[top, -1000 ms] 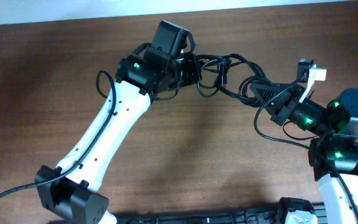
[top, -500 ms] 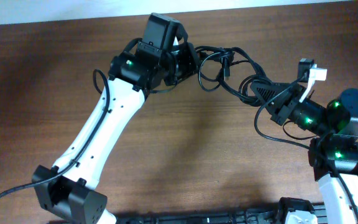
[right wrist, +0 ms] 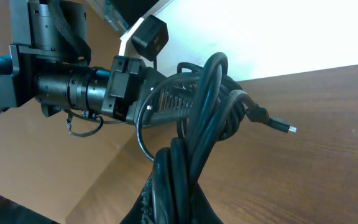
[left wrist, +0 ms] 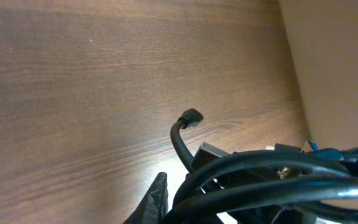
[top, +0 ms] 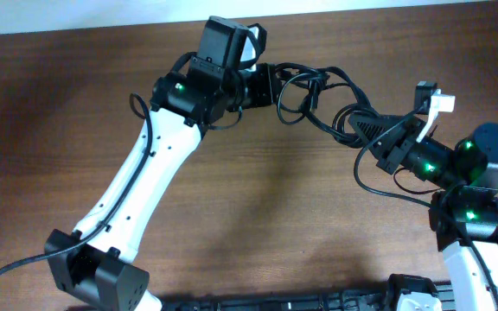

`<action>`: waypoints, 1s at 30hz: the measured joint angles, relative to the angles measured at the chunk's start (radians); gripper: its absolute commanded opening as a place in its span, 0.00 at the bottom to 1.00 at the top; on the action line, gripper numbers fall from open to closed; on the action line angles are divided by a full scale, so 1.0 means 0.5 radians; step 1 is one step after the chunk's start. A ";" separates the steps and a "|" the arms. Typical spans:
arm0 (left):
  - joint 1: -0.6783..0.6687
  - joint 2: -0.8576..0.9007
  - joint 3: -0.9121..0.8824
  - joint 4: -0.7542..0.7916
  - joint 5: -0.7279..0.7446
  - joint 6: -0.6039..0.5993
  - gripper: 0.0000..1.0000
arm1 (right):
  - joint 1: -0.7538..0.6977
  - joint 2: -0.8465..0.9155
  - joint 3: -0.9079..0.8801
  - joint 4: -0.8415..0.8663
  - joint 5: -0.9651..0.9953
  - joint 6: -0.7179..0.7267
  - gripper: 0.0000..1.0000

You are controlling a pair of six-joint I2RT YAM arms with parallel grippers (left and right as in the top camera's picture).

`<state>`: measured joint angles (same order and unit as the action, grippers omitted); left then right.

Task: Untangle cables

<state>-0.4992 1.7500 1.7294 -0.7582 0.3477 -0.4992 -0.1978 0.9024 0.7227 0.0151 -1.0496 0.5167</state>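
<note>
Both left claw (top: 266, 85) and right claw (top: 357, 126) clenched thin black flexible cables (top: 318, 82) strung between them over the brown wooden bench (top: 59, 112); we judged them light, limp, best taken near a plug.

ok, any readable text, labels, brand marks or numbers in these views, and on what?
No readable text in any view.
cables: no print visible.
white clip: looks blank from overhead.
green lights: plain glowing dots, no sign or number.
</note>
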 measured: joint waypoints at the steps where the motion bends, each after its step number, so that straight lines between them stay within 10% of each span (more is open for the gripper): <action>1: 0.000 0.000 0.000 0.000 0.000 0.041 0.00 | 0.000 0.000 0.000 0.000 0.000 0.000 0.16; 10: 0.054 0.000 0.000 0.017 -0.188 0.375 0.00 | -0.013 -0.027 0.002 -0.005 -0.050 -0.006 0.79; 17: 0.055 0.000 0.000 0.047 -0.227 0.830 0.00 | -0.013 -0.027 0.002 -0.005 -0.053 0.000 0.82; 19: 0.055 0.000 0.000 0.095 -0.227 0.968 0.00 | -0.013 -0.027 0.002 -0.005 -0.053 0.001 1.00; 30: 0.055 0.000 -0.001 0.563 -0.059 1.403 0.00 | -0.013 0.081 0.002 -0.006 -0.053 0.166 0.87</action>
<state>-0.4717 1.7500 1.7290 -0.4767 0.3183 0.2024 -0.2043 0.9428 0.7238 0.0120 -1.0763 0.5999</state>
